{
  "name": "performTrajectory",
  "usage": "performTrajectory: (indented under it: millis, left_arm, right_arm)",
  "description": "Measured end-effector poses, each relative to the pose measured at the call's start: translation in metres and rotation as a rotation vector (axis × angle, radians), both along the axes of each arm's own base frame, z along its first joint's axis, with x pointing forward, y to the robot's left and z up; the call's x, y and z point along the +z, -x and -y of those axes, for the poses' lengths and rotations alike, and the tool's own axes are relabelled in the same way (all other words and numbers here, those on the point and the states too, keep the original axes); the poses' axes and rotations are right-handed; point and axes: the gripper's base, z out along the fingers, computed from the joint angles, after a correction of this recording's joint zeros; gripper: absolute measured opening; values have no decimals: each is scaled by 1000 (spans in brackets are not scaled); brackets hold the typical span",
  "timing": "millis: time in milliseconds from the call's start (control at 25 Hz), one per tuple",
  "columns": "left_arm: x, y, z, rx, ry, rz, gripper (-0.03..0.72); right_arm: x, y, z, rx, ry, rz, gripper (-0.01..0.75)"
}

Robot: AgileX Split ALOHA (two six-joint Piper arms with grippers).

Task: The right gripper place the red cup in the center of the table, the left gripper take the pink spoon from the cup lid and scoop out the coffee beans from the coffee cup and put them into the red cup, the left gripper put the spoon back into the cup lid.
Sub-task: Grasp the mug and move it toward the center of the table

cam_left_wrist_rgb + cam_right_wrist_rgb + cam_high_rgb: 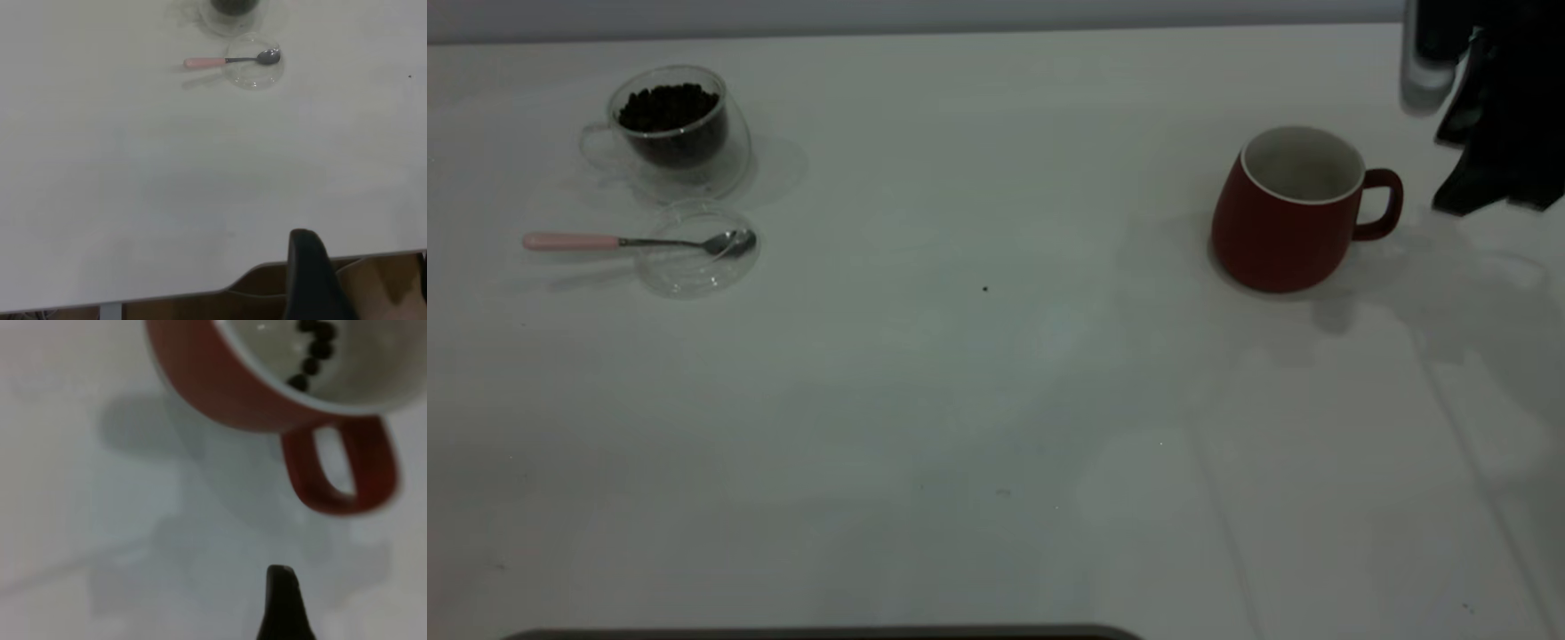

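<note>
The red cup (1289, 213) stands upright at the right of the white table (996, 400), its handle (1383, 204) turned toward my right gripper (1485, 133), which hangs open just beyond it without touching. In the right wrist view the red cup (267, 380) holds several dark beans (310, 353), and one finger (280, 600) shows. At far left the coffee cup (676, 129) holds coffee beans (667, 107). The pink spoon (640, 241) lies with its bowl in the cup lid (694, 267). My left gripper (364, 245) is open, far from the spoon (230, 61), over the table's edge.
A tiny dark speck (985, 288) lies near the middle of the table. A dark strip (827, 633) runs along the near edge. In the left wrist view the table edge (200, 293) shows, with brown surfaces beneath it.
</note>
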Motion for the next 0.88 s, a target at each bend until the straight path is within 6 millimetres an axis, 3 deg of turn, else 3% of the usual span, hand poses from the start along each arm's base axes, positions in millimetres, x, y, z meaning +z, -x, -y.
performTrajectory:
  millis: [160, 400, 600, 880]
  left_arm:
    - [0, 0, 0, 0, 0, 0, 452]
    - [0, 0, 0, -1, -1, 0, 452]
    - [0, 0, 0, -1, -1, 0, 452]
    - [0, 0, 0, -1, -1, 0, 452]
  right_arm:
    - [-21, -7, -1, 2, 3, 13, 558]
    - [-32, -14, -17, -4, -30, 17, 558]
    - [-40, -17, -45, 33, -56, 11, 557]
    - [-40, -29, -106, 91, -121, 45, 557]
